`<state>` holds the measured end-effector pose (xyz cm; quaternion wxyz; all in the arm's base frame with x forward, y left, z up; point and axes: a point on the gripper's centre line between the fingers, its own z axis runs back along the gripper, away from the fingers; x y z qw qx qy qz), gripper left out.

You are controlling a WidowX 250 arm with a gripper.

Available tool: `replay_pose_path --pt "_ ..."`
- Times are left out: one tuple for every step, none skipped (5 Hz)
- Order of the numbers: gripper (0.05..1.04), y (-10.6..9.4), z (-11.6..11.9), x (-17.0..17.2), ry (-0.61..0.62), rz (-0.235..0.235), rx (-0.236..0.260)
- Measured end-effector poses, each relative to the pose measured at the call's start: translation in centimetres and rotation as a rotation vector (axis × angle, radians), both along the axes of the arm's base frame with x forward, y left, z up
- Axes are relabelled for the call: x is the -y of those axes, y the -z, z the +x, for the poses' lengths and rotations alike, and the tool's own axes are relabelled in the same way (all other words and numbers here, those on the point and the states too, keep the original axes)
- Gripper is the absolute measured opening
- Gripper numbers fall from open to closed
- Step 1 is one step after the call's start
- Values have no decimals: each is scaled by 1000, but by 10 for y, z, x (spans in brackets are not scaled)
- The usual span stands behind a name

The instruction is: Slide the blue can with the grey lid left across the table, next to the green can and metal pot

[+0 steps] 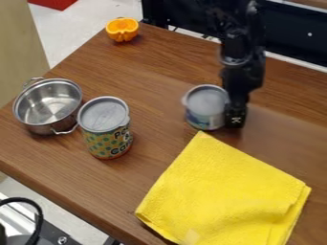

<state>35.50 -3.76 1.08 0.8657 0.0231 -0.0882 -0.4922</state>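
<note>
Small can (206,106), upright just beyond the yellow cloth (223,194) and beside the black gripper (235,118), whose grip state cannot be determined, is judged stiff, fairly slippery, best held around its sidewall.

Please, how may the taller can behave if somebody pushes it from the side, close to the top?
The taller can would probably tip if pushed high, as it stands upright and looks taller than it is wide. Once on its side, its round wall could let it roll. Its body looks stiff, so I would not expect much bending.
</note>
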Motion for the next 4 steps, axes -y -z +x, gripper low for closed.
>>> replay_pose_path --pt "998 -1 0 -21 -34 19 9" --pt "998 -4 0 -41 -74 24 24" --pt "998 -12 -3 -60 -103 30 56" --pt "998 -9 -9 -73 -111 48 65"
